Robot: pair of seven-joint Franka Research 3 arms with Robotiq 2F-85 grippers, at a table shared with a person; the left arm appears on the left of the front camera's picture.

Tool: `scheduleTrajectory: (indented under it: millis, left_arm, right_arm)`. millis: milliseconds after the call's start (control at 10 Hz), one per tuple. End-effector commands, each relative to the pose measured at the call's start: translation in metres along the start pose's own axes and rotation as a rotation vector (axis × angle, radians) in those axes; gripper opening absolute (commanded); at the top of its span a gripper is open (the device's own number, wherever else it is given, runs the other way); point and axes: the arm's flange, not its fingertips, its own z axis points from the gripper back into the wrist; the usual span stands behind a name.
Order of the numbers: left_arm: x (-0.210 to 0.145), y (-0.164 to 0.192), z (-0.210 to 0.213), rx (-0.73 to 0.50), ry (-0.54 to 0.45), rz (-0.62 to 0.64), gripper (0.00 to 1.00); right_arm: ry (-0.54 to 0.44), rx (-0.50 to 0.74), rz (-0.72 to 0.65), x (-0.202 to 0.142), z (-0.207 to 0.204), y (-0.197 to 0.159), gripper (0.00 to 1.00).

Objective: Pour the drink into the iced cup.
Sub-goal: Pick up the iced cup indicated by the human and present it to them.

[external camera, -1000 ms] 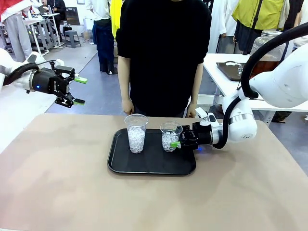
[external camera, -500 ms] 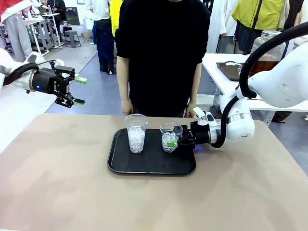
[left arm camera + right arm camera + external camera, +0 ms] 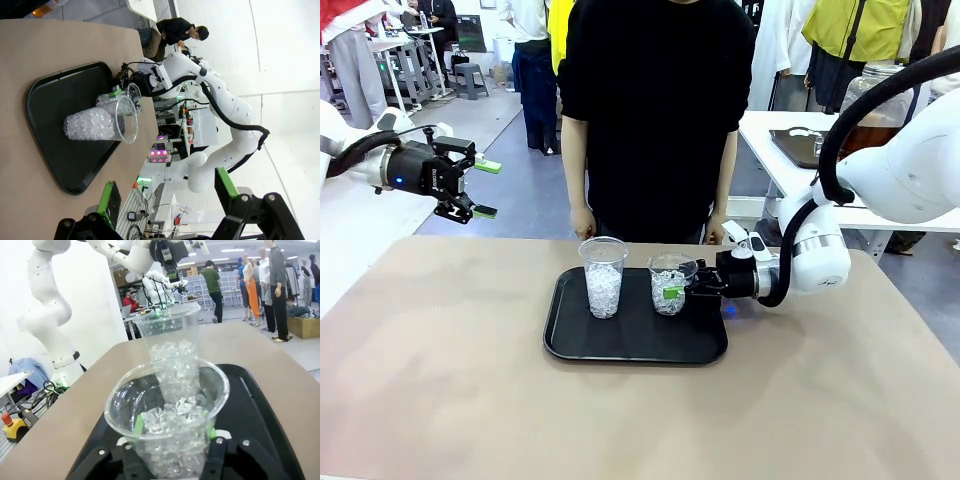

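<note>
Two clear plastic cups of ice stand on a black tray [image 3: 630, 345]: a tall cup [image 3: 603, 278] on the left and a shorter iced cup [image 3: 670, 284] on the right. My right gripper [image 3: 678, 291] reaches in from the right and is shut on the shorter cup [image 3: 170, 412], with green pads [image 3: 138, 425] pressed to both sides. Beside it stands the tall cup [image 3: 170, 335]. My left gripper [image 3: 472, 190] hangs open, high above the table's left edge, with nothing in it. The amber drink shows in a glass jar [image 3: 865, 125] on a far table, partly hidden by my right arm.
A person in black stands at the table's far edge, with a hand [image 3: 585, 222] resting near the tray. Bare tan tabletop [image 3: 440, 370] surrounds the tray. The left wrist view shows the tray [image 3: 55, 95], both cups and my right arm from the side.
My right gripper has shut on the shorter iced cup and shifted it slightly left on the tray. The left arm has not moved.
</note>
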Motion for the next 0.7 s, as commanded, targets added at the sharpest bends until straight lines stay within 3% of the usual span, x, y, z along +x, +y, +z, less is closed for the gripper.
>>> scheduleTrajectory:
  millis: [0,600]
  left_arm:
    - [0.000,-0.002,0.001,0.002,-0.004,0.003,1.00]
    - [0.000,-0.002,0.001,0.002,-0.004,0.003,1.00]
  right_arm:
    - [-0.035,0.003,-0.032,0.033,0.012,-0.002,0.54]
    - [0.064,-0.022,-0.029,0.145,0.037,-0.032,0.54]
